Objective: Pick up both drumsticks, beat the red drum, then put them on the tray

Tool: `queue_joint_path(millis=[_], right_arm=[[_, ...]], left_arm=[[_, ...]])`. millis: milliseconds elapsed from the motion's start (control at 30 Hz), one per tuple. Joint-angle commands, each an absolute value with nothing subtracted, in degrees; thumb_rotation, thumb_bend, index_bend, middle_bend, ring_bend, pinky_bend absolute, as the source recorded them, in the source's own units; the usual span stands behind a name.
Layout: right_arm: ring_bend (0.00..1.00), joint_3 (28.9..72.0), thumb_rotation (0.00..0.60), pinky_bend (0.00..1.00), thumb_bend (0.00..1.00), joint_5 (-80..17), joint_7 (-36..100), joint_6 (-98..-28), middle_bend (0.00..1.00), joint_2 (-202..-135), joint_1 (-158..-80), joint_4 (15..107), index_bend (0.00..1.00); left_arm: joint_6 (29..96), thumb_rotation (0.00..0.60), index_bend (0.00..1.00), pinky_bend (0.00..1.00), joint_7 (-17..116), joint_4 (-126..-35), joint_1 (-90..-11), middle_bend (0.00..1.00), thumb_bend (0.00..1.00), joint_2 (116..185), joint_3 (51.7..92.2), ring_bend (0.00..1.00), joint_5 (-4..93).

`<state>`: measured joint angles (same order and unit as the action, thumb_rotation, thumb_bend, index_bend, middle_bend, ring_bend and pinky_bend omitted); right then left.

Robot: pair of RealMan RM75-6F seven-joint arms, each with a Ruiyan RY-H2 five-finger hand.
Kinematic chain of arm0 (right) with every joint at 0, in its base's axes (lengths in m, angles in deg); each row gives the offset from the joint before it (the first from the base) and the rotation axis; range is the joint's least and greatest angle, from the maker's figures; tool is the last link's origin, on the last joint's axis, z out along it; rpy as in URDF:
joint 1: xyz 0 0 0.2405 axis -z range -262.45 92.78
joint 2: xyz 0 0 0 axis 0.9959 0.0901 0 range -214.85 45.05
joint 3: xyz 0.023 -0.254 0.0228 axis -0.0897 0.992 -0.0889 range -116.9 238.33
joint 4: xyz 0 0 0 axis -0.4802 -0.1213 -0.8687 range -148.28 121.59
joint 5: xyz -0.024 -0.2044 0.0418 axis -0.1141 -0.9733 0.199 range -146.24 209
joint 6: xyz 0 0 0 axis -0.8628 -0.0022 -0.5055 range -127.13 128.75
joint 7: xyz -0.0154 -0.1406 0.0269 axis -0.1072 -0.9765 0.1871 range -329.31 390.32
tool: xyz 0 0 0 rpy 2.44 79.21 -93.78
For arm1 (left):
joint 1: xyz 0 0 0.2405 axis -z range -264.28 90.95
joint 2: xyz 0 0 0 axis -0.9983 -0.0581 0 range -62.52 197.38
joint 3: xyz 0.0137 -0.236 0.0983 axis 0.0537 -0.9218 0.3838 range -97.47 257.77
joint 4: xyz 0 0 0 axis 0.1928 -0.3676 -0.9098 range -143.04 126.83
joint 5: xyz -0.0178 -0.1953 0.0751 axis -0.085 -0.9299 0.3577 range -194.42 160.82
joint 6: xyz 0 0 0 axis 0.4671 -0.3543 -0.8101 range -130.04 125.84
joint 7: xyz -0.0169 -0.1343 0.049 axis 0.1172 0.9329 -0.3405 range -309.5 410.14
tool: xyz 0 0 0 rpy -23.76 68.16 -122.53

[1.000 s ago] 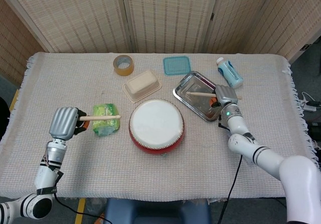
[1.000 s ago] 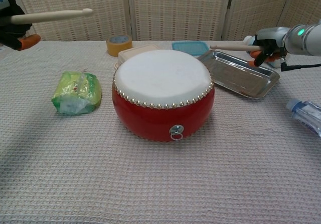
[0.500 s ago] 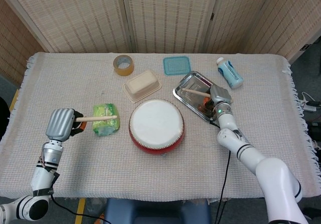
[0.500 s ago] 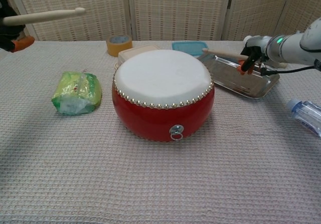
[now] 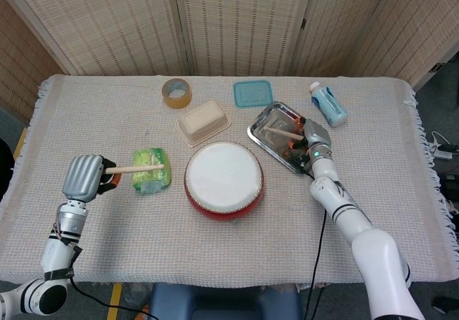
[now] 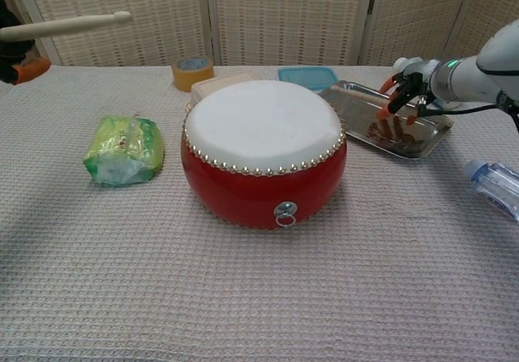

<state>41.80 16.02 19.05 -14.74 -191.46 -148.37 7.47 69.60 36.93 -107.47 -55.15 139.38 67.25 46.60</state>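
Table (image 5: pixel 237 262) with the woven cloth, red drum (image 5: pixel 224 179) in the middle, untouched by either stick right now. Behind and to its right sits the tray (image 5: pixel 260 138), and that's where your change is: a second ago your right hand (image 5: pixel 313 138) held its drumstick (image 5: pixel 280 133) level above the tray, now it has dropped low and the stick lies down inside the tray, tip toward the drum side. In the chest view the fingers (image 6: pixel 401 92) look spread over the tray, but whether they've fully let go of the handle end I cannot tell, it's too small and hidden behind the hand. So judge the right stick as delivered or nearly so; lift clear to confirm. Your left hand (image 5: pixel 84 178) is clamped on the other drumstick (image 5: pixel 138 168), held up in the air over the green packet (image 5: pixel 150 170), well apart from the tray; it has drifted slightly left and hasn't started over. That one is the remaining work: carry it across past the drum and set it beside the first.
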Motion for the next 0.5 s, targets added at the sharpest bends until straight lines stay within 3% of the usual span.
queue_joint_path(millis=[33,333,500], right_arm=[[0.12,41.34,0.6,0.41,0.11,15.05,19.35,-13.81,0.21,-192.29,-148.69,6.08,0.0],[0.1,40.29,0.6,0.38,0.07,10.37,20.97,-12.25,0.18,-192.05,-148.68,5.04,0.0],[0.1,41.04,0.6,0.38,0.07,3.07,21.54,-15.89,0.18,-186.35,-147.47,13.33,0.0]], left_arm=[[69.55,0.6,1.0,1.0,37.04,-107.41,-55.21,1.0,0.49,139.39,67.15,1.0,46.61],[69.42,0.6,1.0,1.0,37.34,-107.11,-55.46,1.0,0.49,139.41,66.78,1.0,46.94],[69.71,0.6,1.0,1.0,37.16,-107.61,-55.46,1.0,0.49,139.18,66.58,1.0,47.92]])
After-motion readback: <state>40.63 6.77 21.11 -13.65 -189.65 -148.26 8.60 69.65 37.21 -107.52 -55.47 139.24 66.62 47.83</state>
